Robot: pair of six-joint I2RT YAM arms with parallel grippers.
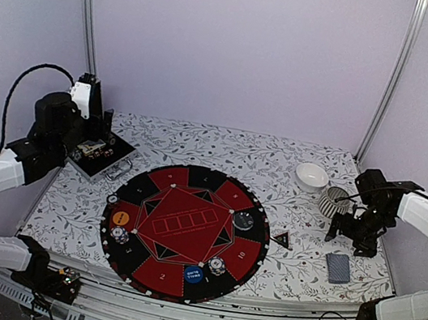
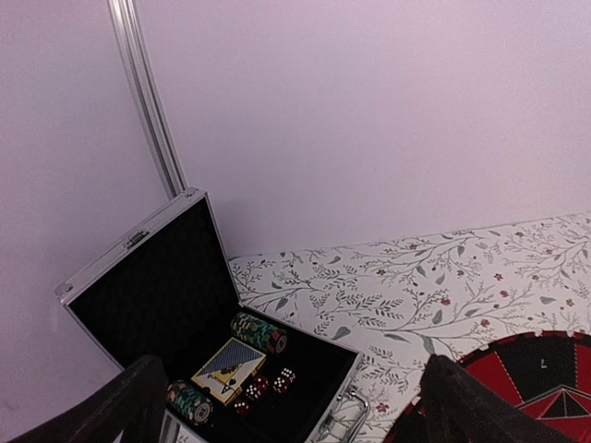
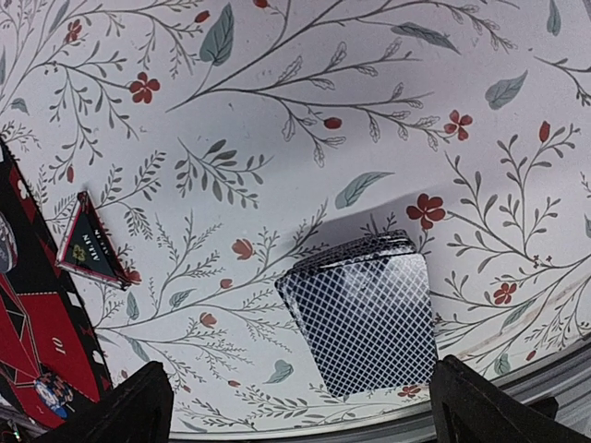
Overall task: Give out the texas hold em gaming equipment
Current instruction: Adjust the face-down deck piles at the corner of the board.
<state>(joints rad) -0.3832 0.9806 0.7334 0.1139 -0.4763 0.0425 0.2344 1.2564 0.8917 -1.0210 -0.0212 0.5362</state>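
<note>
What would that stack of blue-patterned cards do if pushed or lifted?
The card stack looks like loose separate cards, so a push would probably smear it sideways. It lies flat on the floral cloth, so gripping it likely means pinching its thin edges.

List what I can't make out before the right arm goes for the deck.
Deck, right wrist view: back up, faces hidden.
Case, left wrist view: near end cut off by the bottom edge.
Chips, top view: too small to read values.
Blue button, top view: lettering blurred.
</note>
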